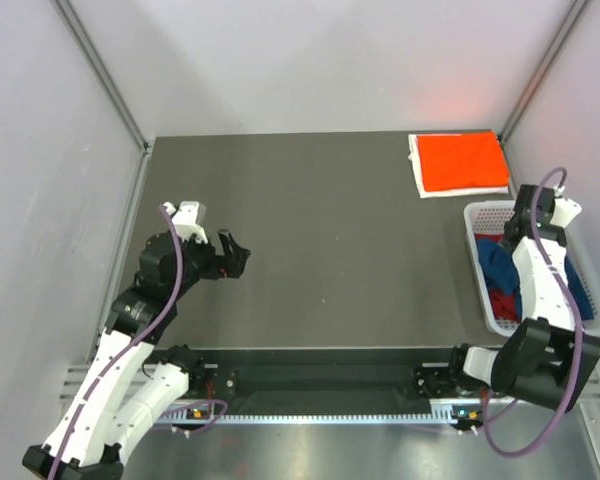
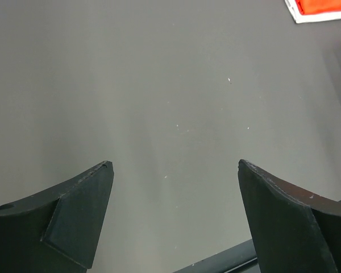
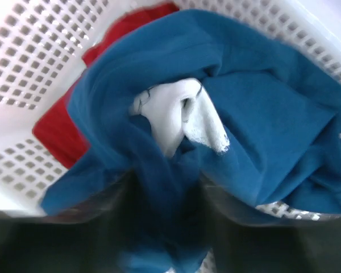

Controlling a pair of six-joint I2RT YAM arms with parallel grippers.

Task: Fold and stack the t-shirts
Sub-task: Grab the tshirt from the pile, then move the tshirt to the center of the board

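the right gripper, low in the wrist view, is closing on a raised ridge of the blue t-shirt, which lies crumpled over a red t-shirt in the white basket at the right edge of the top view. an orange-red t-shirt lies folded at upper right. the cloth looks light, limp and likely to drag its neighbour, so a collar or shoulder seam would serve better; the left gripper hangs released over the bare table.

Soft, even light on the dark grey matte surface; up close, the crumpled blue cloth t-shirt is smeared with blur.
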